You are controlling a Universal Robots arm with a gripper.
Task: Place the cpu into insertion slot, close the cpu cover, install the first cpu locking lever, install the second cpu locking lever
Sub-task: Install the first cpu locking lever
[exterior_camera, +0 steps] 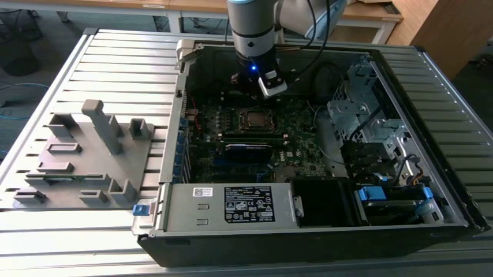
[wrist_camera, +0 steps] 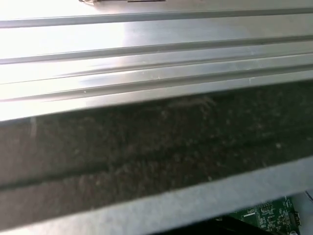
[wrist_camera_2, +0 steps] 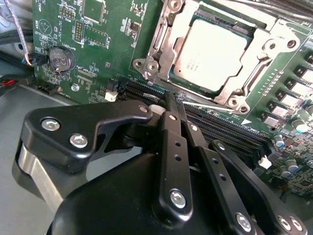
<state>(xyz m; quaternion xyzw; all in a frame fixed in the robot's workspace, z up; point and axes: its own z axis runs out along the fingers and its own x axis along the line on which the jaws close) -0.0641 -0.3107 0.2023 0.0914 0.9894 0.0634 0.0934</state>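
Looking into the open black computer case (exterior_camera: 308,248), where do we find the small flat square silver-grey cpu (wrist_camera_2: 210,51)? one of us asks.

We find it lying flat on the dark green motherboard (wrist_camera_2: 98,44), the other answers. The thin silver metal cpu cover (wrist_camera_2: 164,46) frames it, and the cut-out leaves its top bare.

And the black gripper (wrist_camera_2: 173,98)?

We see its two fingers (wrist_camera_2: 171,142) drawn together, side by side. Their tips are just beside one edge of the cover, close to a thin silver wire lever (wrist_camera_2: 215,105). We cannot tell whether they pinch that lever. In the exterior view the grey robot arm (exterior_camera: 250,23) stands over the board, well apart from the grey moulded fixture tray (exterior_camera: 85,156) on the ribbed metal table (exterior_camera: 69,242).
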